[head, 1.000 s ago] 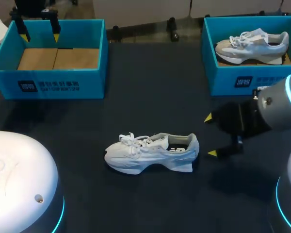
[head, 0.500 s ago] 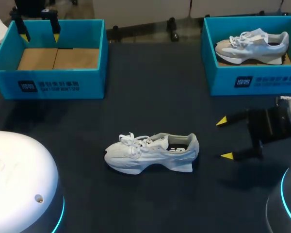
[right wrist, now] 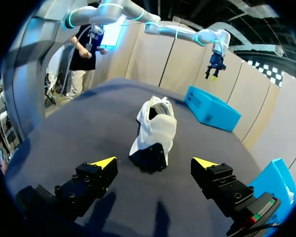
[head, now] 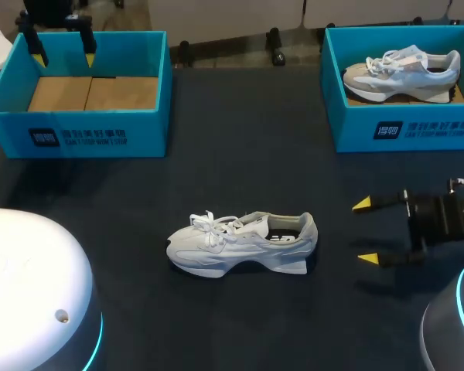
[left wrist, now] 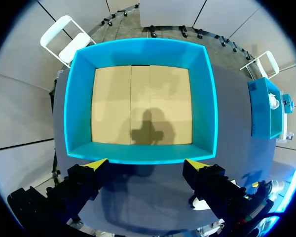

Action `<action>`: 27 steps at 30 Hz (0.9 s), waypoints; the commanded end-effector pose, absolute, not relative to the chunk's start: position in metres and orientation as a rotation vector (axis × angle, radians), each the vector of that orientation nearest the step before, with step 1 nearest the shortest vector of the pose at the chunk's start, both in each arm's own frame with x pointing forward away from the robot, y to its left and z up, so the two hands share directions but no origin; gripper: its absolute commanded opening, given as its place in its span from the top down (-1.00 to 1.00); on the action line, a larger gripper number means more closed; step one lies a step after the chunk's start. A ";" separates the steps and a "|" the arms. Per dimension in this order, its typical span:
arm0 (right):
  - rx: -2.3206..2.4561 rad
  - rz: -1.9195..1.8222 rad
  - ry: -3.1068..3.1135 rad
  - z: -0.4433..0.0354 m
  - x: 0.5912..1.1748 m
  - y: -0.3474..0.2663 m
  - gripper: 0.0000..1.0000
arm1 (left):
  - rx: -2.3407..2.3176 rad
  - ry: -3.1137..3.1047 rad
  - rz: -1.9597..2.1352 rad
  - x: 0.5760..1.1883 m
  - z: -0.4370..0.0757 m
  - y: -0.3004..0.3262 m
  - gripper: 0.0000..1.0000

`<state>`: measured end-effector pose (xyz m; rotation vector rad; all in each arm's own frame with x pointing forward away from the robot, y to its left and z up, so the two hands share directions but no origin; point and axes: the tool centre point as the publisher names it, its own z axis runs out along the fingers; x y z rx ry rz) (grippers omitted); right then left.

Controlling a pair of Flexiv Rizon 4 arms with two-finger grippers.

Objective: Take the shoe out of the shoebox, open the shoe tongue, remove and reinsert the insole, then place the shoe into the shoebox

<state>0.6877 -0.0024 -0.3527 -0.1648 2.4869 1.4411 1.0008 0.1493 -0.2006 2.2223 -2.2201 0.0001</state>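
Lying mid-table outside the far-left shoebox (head: 77,135), the shoe (head: 242,243) awaits tongue-opening; the right gripper (head: 364,231), jaws spread right of its heel, should probably pin it, while the left gripper (head: 64,56), likewise spread, hangs over that shoebox.

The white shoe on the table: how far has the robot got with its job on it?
Done: the white shoe lies on the table, outside the empty shoebox. In hand: nothing; the right gripper is open off the heel end, not touching, and the left gripper is open over that box. Left, probably: tongue, insole, reboxing; whether the insole was already handled is not visible.
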 end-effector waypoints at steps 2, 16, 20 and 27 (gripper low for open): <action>-0.175 1.471 2.491 -0.368 0.702 0.000 -1.00 | 2.222 -2.220 0.000 1.001 -0.200 0.150 -1.00; -0.073 1.420 2.483 -0.381 0.709 0.002 -1.00 | 2.222 -2.220 0.000 1.001 -0.200 0.150 -1.00; -0.073 1.420 2.483 -0.381 0.709 0.002 -1.00 | 2.222 -2.220 0.000 1.001 -0.200 0.150 -1.00; -0.073 1.420 2.483 -0.381 0.709 0.002 -1.00 | 2.222 -2.220 0.000 1.001 -0.200 0.150 -1.00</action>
